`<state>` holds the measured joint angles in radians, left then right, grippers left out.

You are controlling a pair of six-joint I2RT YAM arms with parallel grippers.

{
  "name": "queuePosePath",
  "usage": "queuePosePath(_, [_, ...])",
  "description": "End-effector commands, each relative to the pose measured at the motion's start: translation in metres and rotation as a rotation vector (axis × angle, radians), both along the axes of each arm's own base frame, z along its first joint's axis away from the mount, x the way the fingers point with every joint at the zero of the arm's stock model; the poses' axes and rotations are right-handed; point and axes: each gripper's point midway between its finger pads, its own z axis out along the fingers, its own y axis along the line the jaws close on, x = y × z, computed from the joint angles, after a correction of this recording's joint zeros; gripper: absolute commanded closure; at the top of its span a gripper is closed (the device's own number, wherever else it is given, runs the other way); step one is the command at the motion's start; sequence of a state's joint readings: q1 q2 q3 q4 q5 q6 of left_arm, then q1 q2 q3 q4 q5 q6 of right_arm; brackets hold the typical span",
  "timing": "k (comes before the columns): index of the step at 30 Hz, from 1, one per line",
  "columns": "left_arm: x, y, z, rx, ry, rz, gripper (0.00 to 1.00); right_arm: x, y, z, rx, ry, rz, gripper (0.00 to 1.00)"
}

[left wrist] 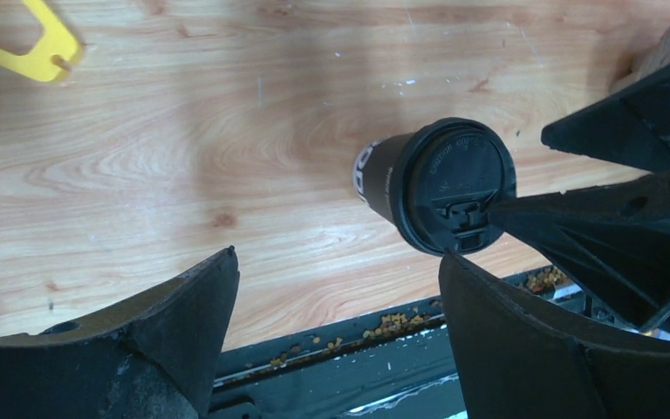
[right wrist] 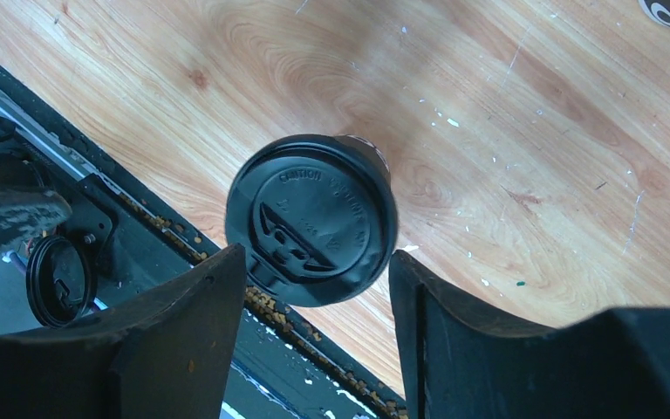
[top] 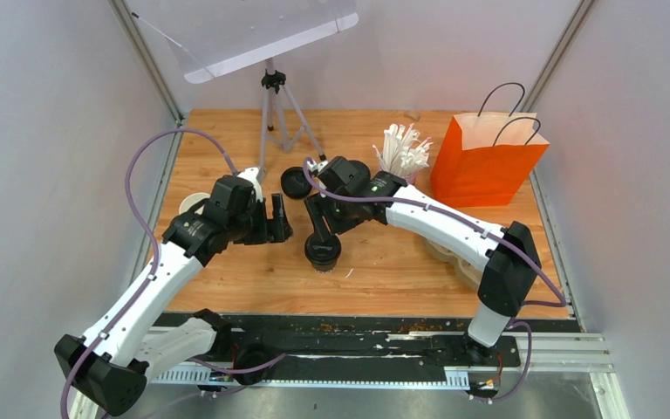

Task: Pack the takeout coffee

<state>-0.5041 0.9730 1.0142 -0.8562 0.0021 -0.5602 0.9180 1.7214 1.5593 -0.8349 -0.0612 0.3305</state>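
The right hand [right wrist: 314, 255] hangs over the takeout cup [left wrist: 458, 179], one finger to each side of its black lid [right wrist: 310, 218], the gap about as wide as the lid; the pictures do not show whether the pads already press on it, so I cannot tell if it is gripped. The cup stands upright on the worktop [top: 401, 262], near the middle and towards the near edge; its wall looks dark with pale print in the left wrist view.

Just left of it the left hand [left wrist: 338, 262] is spread wide and carries nothing; the cup lies beyond its fingertips, not between them.

Farther out, a loose black lid [top: 297, 182] lies on the wood beyond both hands; a cup of white straws [top: 401, 150] stands far right of centre, with an orange paper bag [top: 484, 166] upright beside it on the right; a pale pulp tray [top: 454, 255] shows in part beneath the right arm.

In my judgement the cup handles as a light, thin-walled thing that dents under a hard squeeze; whether it holds liquid cannot be seen, so it should be kept level. The smooth plastic lid is likely slippery and only snapped on; a lift by the lid alone could pull it off. The better hold is on the paper wall just below the lid, where the rolled rim stiffens it, with modest pressure.
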Motion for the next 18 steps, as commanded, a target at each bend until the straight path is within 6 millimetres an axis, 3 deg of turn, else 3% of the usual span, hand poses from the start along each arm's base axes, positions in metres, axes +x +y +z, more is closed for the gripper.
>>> queuePosePath(1, [0.002, -0.022, 0.003, -0.113, -0.021, -0.045, 0.14, 0.006, 0.007, 0.008, 0.013, -0.026, 0.000, 0.39])
queuePosePath(9, [-0.003, -0.039, -0.034, -0.217, 0.080, -0.043, 0.38, 0.008, 0.007, -0.007, -0.028, -0.018, 0.008, 0.40])
queuePosePath(18, [0.009, -0.046, -0.053, -0.313, 0.118, -0.017, 0.47, 0.004, 0.002, -0.026, -0.056, 0.007, 0.011, 0.56])
